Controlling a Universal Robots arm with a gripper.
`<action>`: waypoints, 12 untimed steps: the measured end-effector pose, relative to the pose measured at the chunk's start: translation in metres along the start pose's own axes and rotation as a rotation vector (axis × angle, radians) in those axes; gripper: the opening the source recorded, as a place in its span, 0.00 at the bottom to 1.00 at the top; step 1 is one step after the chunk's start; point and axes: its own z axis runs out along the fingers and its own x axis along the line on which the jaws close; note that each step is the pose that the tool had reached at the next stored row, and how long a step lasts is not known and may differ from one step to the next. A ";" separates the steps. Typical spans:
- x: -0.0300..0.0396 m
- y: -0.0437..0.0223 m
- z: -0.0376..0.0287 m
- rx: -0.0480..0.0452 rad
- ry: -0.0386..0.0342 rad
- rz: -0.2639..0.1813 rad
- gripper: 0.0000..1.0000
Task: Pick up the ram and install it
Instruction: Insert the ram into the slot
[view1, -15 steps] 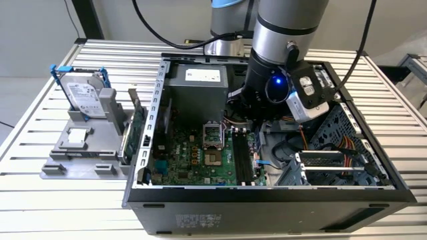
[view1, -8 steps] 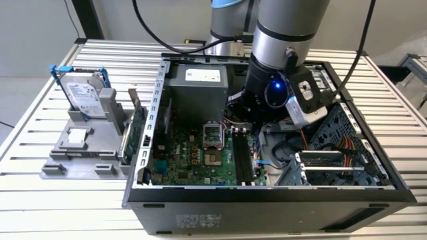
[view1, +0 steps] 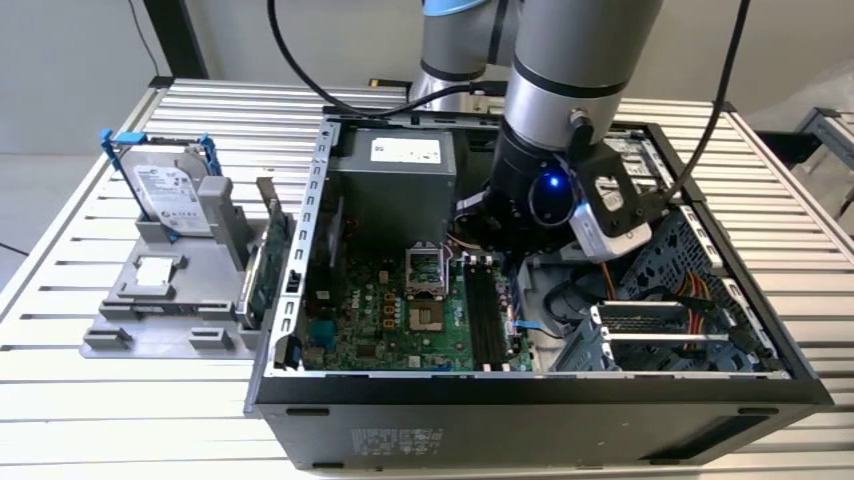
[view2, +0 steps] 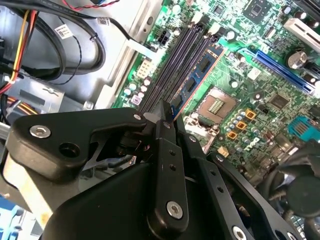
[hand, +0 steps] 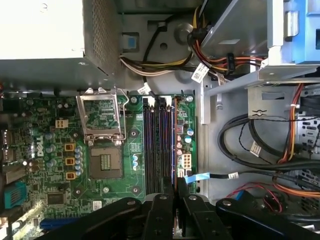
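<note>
My gripper (view1: 478, 243) is down inside the open computer case (view1: 307, 330), over the motherboard (view1: 360, 320). Its black fingers (view2: 161, 131) are shut on the middle of the ram (view2: 197, 75), a thin blue stick with black chips. In the first wrist view the ram (hand: 173, 145) shows edge-on, running away from the gripper (hand: 175, 184) along the dark memory slots (hand: 156, 145). It lines up with the slot farthest from the processor socket (hand: 105, 162). Whether it sits in the slot or just above it I cannot tell.
A silver hard drive in a blue frame (view1: 174, 190) stands on a grey holder (view1: 160, 315) at the exterior view's left. A green expansion card (view1: 274, 262) stands beside the case wall. The power supply (view1: 394, 170) and bundled cables (view1: 627, 295) crowd the case.
</note>
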 end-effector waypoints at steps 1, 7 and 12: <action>-0.0001 -0.0001 0.0010 0.0000 0.0000 0.000 0.00; -0.0004 -0.0005 0.0066 0.0002 0.0000 0.000 0.00; -0.0005 -0.0005 0.0068 0.0001 0.0000 0.000 0.00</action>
